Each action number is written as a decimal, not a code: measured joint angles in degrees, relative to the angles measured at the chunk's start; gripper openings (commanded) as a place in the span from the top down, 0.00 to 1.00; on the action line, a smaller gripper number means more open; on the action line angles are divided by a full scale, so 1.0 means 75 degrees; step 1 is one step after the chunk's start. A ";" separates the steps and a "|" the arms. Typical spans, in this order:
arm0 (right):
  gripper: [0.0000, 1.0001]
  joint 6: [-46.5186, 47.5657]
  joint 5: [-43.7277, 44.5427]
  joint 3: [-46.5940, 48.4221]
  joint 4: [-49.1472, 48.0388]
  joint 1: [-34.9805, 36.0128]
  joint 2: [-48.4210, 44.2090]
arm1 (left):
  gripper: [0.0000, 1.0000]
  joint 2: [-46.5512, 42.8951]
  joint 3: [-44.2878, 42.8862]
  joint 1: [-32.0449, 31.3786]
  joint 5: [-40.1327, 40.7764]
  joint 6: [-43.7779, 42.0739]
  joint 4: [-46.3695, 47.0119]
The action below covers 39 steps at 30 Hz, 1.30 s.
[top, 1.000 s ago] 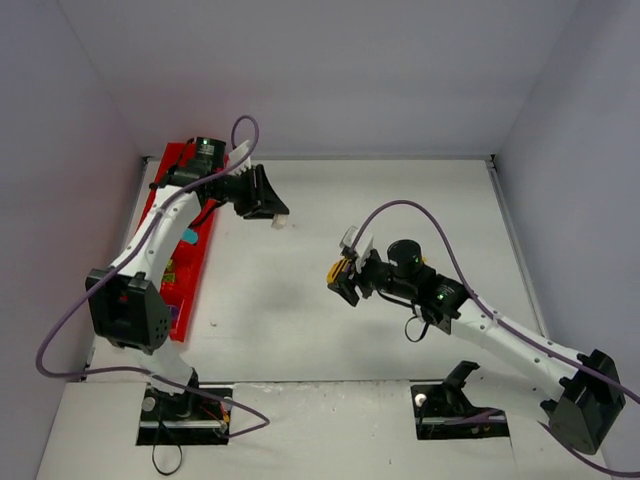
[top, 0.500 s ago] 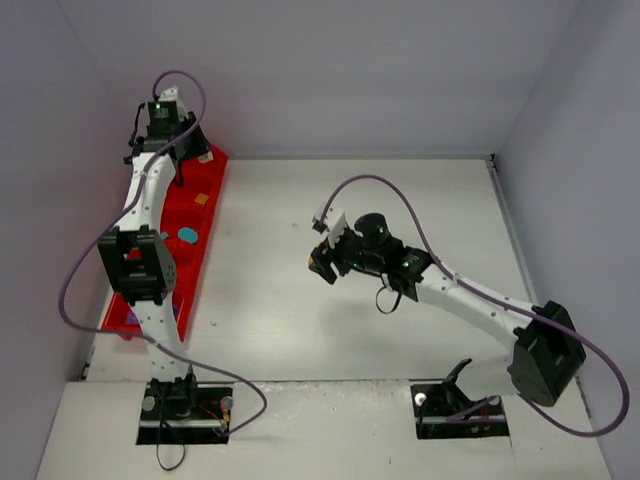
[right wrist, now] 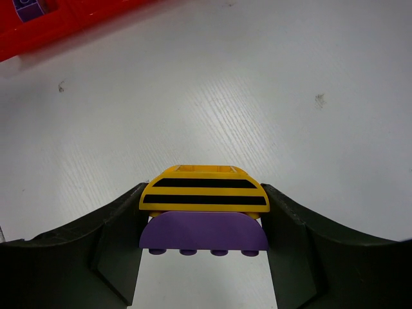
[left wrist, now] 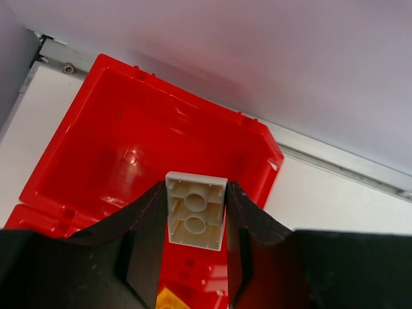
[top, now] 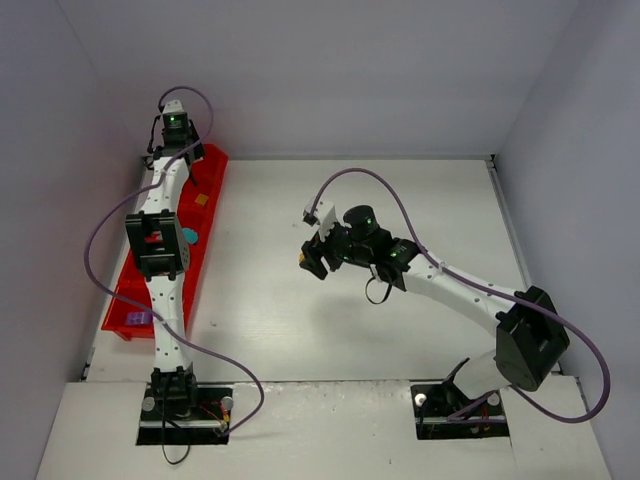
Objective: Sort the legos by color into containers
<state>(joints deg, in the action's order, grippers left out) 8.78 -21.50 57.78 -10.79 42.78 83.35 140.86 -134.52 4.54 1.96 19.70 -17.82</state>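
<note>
Currently, the left claw point(left wrist: 196, 193) is closed on a white brick point(left wrist: 196, 219). The brick is pinched between the two black fingers point(left wrist: 149, 235), with its hollow underside and two round tubes turned toward the wrist camera. It is held in the middle of the left wrist view, above the end compartment of the red tray point(top: 208, 218), close to the back wall.

In the overhead view the tray is laid slantwise down the left side of the frame, running from the upper left toward the lower left. Three pieces are spaced along its length: an orange brick point(top: 201, 199) nearest the far end, a teal brick point(top: 190, 237) further down, and a purple block point(top: 140, 317) near the lower end.

The right claw point(top: 308, 260) is found near the middle of the overhead frame, over the bare white surface point(top: 430, 200) and well apart from the tray. It is closed on a yellow brick point(right wrist: 204, 187) marked with two black stripes. A purple half-round brick point(right wrist: 204, 233) is pressed directly against the yellow one, just below it in the right wrist view, with its studs pointing toward the bottom edge. Both pieces are clamped between the claw's dark fingers point(right wrist: 119, 238).
</note>
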 measured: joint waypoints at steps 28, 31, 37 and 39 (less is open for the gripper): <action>0.99 0.1381 -0.0629 0.0405 0.0274 -0.0204 0.0271 | 0.30 -0.4963 0.4430 -0.1250 -0.4698 0.0769 -0.0784; 0.99 0.1539 -0.0694 0.0408 0.0294 -0.0210 0.0230 | 0.30 -0.5537 0.4922 -0.2063 -0.5703 0.0790 -0.1078; 0.98 0.1658 -0.0801 0.0405 0.0329 -0.0210 -0.0105 | 0.31 -0.6076 0.5939 -0.2929 -0.6837 0.0790 -0.1816; 0.98 0.1667 -0.0804 0.0405 0.0329 -0.0210 -0.0289 | 0.31 -0.6164 0.6228 -0.2946 -0.6956 0.0799 -0.2028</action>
<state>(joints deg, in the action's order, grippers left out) 21.28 -27.53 60.82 -8.32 41.21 81.19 94.63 -87.81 -17.56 -50.22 25.69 -33.04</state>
